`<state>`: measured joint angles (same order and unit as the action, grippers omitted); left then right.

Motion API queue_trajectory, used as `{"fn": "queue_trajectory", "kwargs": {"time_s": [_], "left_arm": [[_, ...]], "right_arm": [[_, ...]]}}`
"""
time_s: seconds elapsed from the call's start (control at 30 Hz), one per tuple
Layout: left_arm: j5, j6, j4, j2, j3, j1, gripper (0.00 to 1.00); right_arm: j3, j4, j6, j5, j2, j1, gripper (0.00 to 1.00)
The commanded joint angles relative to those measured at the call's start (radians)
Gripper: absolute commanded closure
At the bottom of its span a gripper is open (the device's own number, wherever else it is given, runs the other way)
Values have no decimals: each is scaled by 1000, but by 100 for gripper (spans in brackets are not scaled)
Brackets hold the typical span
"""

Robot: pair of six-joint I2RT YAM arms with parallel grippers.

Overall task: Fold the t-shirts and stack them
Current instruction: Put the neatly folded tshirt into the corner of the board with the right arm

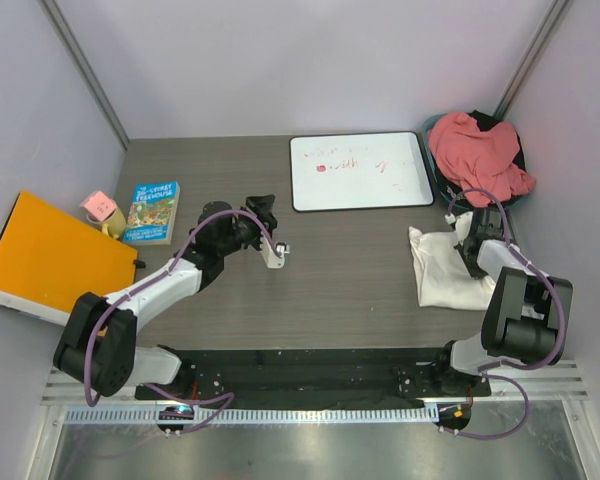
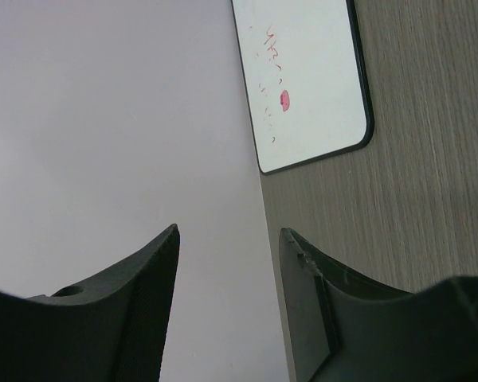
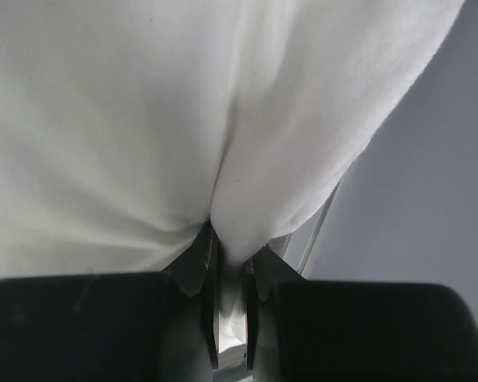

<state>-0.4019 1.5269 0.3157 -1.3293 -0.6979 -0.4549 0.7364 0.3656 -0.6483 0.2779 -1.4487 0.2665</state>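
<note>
Top view: white t-shirt (image 1: 442, 270) crumpled on desk (image 1: 350, 290), right side; right hand (image 1: 464, 222) at its right edge. Salmon t-shirt (image 1: 477, 152) heaped in far right corner, just beside whiteboard (image 1: 360, 170). Left hand (image 1: 270, 228) mid-desk.
Left wrist view: left hand spread, nothing between.
Right wrist view: right hand pinching fold of white t-shirt.

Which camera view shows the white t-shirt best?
The top external view: it shows nearly the whole crumpled white t-shirt at the right side of the table. The right wrist view shows only a fold pinched in the right gripper. The left wrist view shows none of it.
</note>
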Motion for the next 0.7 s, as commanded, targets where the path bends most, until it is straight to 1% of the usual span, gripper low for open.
{"fn": "queue_trajectory", "kwargs": {"time_s": [0.0, 0.1, 0.3, 0.53, 0.57, 0.63, 0.67], "left_arm": [[-31, 10, 11, 4, -32, 5, 46], [-34, 12, 6, 5, -31, 5, 46], [-34, 12, 3, 10, -28, 5, 46], [-43, 16, 2, 10, -23, 5, 45], [-43, 18, 3, 12, -23, 5, 45], [-43, 18, 5, 13, -22, 5, 42], [-43, 19, 5, 15, -23, 5, 41]], "right_arm": [[11, -115, -71, 38, -36, 42, 99], [21, -119, -77, 43, -50, 48, 99], [6, -189, -122, 64, -58, 76, 99], [17, -211, -113, 87, -82, 99, 99], [15, -215, -109, 95, -82, 99, 93], [11, -232, -102, 133, -78, 99, 65], [5, -273, -102, 153, -61, 99, 34]]}}
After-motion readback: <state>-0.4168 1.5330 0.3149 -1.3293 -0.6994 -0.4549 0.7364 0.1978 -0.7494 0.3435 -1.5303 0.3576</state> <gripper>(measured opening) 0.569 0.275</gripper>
